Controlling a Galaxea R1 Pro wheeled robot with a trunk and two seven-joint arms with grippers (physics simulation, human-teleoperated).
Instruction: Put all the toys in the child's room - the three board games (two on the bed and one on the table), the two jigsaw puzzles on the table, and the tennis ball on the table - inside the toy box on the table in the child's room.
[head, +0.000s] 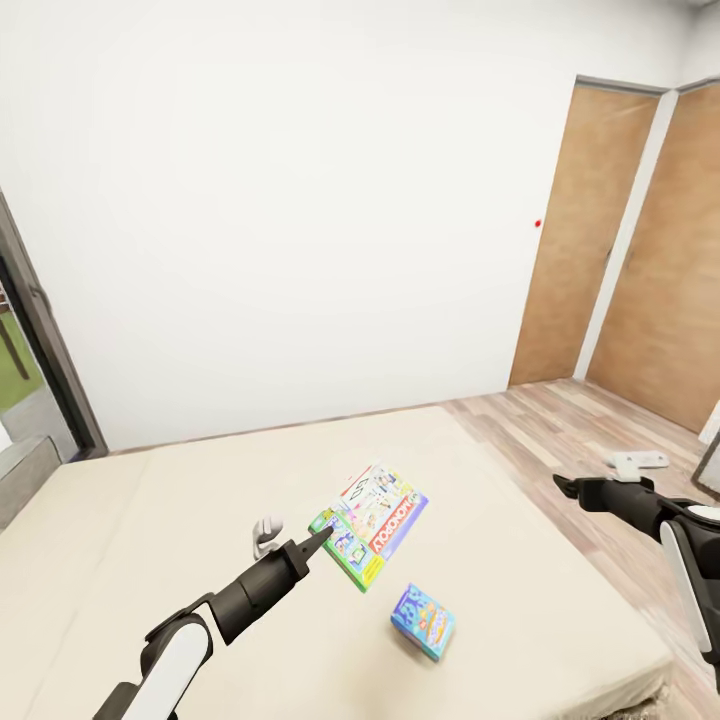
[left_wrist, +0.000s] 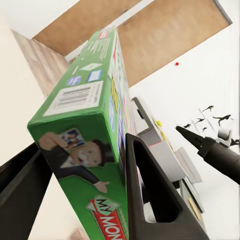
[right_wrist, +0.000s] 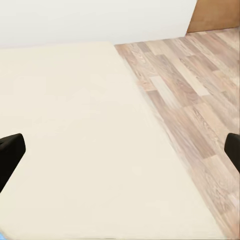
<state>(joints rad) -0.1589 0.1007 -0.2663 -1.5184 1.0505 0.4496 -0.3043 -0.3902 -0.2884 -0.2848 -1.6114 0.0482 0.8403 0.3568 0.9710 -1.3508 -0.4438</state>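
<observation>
Two board games show low in the head view, both over the bed (head: 150, 520), which fills the lower frame. The larger, a green-edged Monopoly box (head: 372, 520), sits at centre, tilted up because the left gripper (head: 318, 541) has its fingers clamped on one edge, probably to carry it to the toy box. The smaller blue box (head: 423, 621) lies flat, lower right of it. At right, the right gripper (head: 570, 486) hovers with fingers apart, empty.
</observation>
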